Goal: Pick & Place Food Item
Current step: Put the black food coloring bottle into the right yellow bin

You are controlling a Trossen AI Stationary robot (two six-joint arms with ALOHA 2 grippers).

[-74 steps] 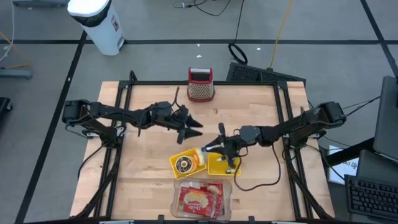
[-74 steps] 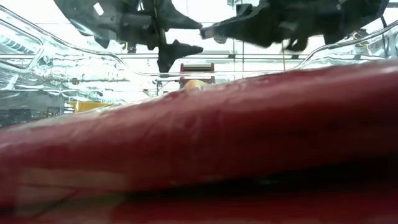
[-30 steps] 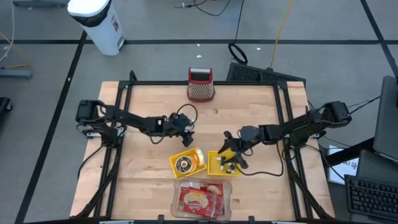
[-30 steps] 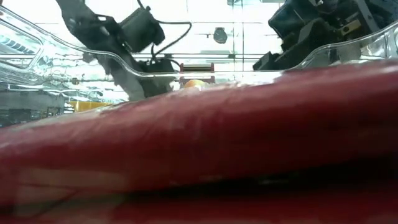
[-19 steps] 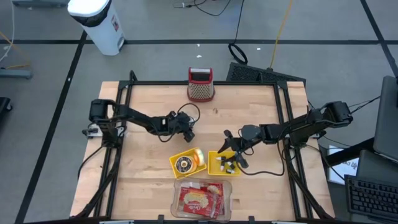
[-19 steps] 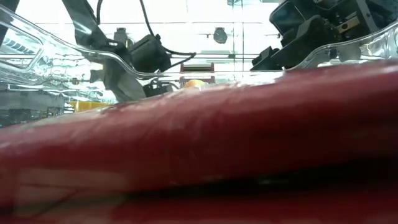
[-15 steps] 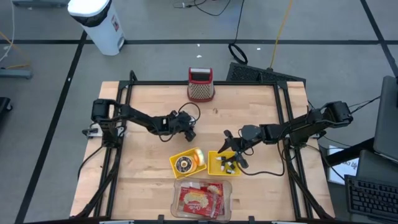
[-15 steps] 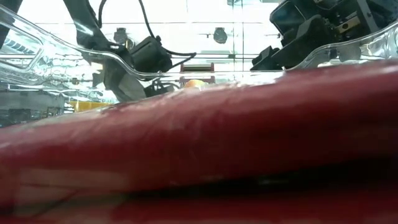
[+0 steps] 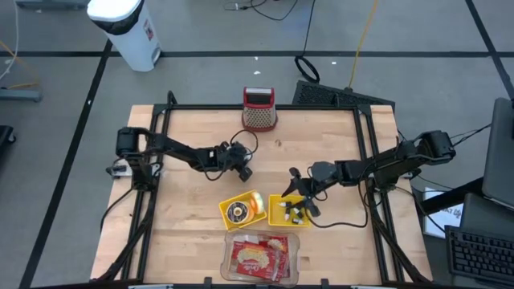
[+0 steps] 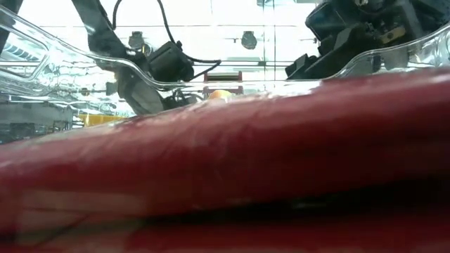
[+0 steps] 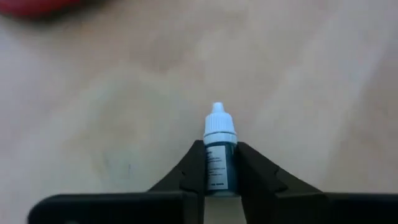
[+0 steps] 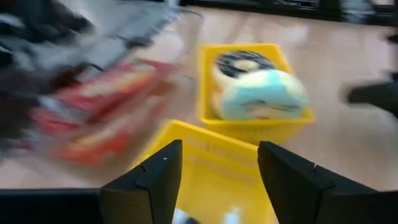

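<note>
A small dark dropper bottle [image 11: 220, 149] with a white cap stands between the fingers of my left gripper [image 11: 220, 180], which is shut on it at mid-table [image 9: 244, 170]. My right gripper [image 12: 217, 163] hangs open over the right yellow bin [image 9: 289, 213], which holds a few small items. The left yellow bin [image 9: 241, 209] holds a spool with a dark label and a pale blue-and-cream piece [image 12: 264, 93]. In the low view only the arms' upper parts and my right gripper's fingers show. My left gripper pinches the bottle's dark body [image 11: 219, 169] between its two fingers, which slant down from the table's left side. The white cap [image 11: 220, 124] sticks out past the fingertips. I cannot tell whether the bottle rests on the table.
A clear tub [image 9: 261, 257] with red packets sits at the near edge and fills the low view [image 10: 225, 161]. A red grater-like stand [image 9: 259, 110] is at the far edge. Bare wood lies at the table's left [image 9: 177, 217] and right.
My left arm has sunk toward the table at mid-table, its gripper tipping a little further down. My right gripper has kept its place over the right yellow bin.
</note>
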